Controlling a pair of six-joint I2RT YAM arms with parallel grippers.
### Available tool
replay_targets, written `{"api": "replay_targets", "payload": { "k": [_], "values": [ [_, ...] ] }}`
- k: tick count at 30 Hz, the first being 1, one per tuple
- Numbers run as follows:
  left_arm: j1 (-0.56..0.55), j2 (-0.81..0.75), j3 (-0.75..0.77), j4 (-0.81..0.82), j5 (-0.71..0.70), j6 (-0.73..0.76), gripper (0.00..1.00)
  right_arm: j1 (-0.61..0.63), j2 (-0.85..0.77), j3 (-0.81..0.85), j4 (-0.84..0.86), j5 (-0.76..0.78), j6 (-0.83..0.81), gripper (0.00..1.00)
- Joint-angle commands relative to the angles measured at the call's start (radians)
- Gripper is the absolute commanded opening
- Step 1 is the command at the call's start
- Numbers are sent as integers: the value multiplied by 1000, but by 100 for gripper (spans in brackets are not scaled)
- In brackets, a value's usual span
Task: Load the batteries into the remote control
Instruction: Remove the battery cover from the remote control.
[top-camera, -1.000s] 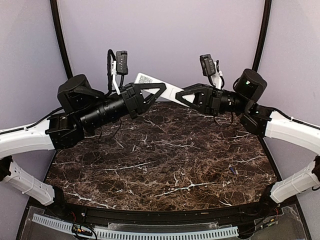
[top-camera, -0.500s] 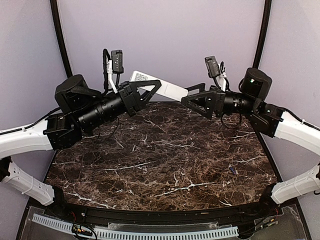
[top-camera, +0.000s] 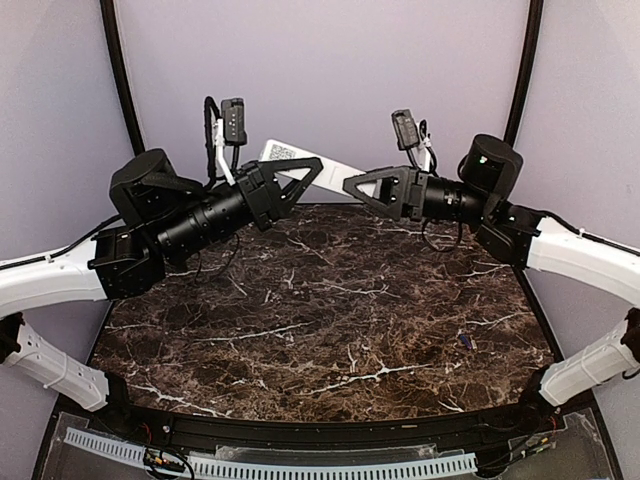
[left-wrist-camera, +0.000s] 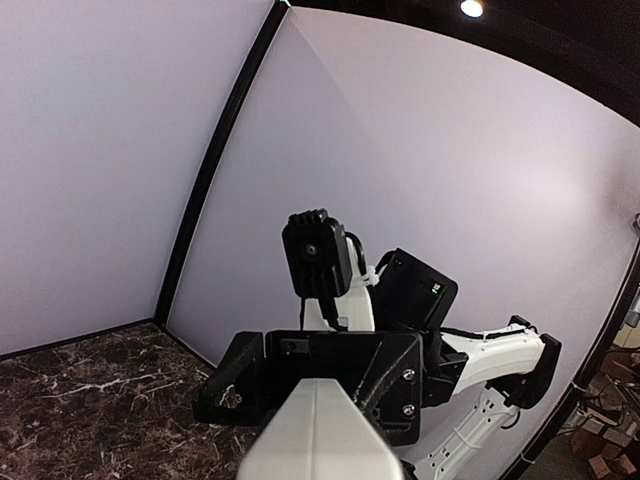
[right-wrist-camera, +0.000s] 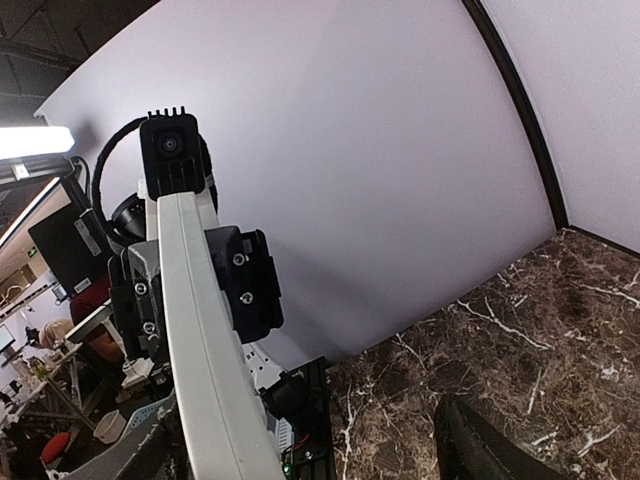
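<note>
the remote control hung in the air over the table's far edge, pinched by the left gripper; the right gripper stood spread either side of its free end. this read as a mid-air handover or cover-opening step, with loading not begun. next the right gripper had to close squarely on that end, while what looked like a battery lay well apart on the table.

This place looks like a robotics laboratory. The work cell is a booth with plain lilac walls and black corner poles around a dark marble-patterned table. A white slotted cable duct with loose wires runs along its near edge. Past the booth, the right wrist view shows a long ceiling lamp, what seems a dark monitor, and crowded desks with a plastic basket. The left wrist view shows stacked wooden pieces.
</note>
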Motion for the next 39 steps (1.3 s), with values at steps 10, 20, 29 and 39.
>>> {"api": "replay_targets", "payload": {
  "k": [10,20,29,39],
  "values": [
    [4,10,-12,56,22,-11,0,27,95,69,181,-54,83,69],
    [3,-15,-22,50,20,-1,0,19,35,29,89,-85,-19,13],
    [7,-34,-27,38,9,13,0,-14,-49,-6,-51,-140,-127,15],
    [7,-13,-31,62,8,-32,0,-15,-57,35,-100,-108,-121,39]
  ]
}}
